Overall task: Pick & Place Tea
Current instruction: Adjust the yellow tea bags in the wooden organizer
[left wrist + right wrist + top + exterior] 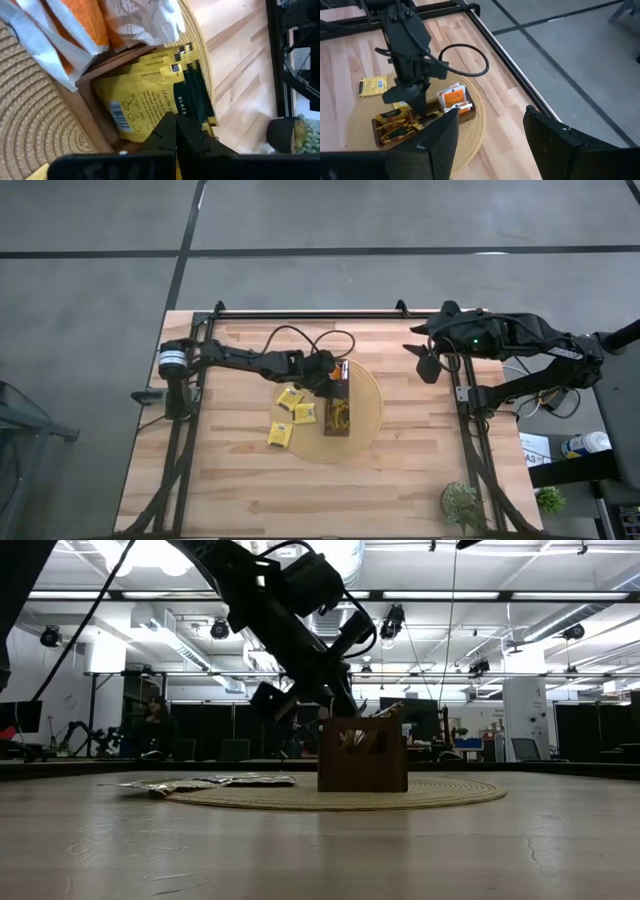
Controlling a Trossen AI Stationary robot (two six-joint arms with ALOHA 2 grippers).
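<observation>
Right now the left gripper (333, 383) hangs over the long narrow dark-brown wooden tray (339, 408), which rests on the round tan woven disc (366, 402) near the middle of the pale plank table (400, 480). Its fingers (165, 134) are pressed together with nothing visible between them, tips just above the yellow sachets (132, 102) standing in the tray. I judge this to be near the close of a placing step: one packet being lodged, the claw likely still pinching it. The next move calls for opening the claw, lifting clear of the tray wall without catching the upright packets, then travelling to the loose small flat square yellow paper tea sachets (291, 399), three of them, lying beside the tray, partly on the disc's edge and partly on bare wood. Inside the tray, orange-and-white sachets (453, 98) fill one end, while yellow and dark green ones (395, 124) crowd the other. Meanwhile the right gripper (428, 358) waits well apart at the table's far right corner, jaws half open and empty.
</observation>
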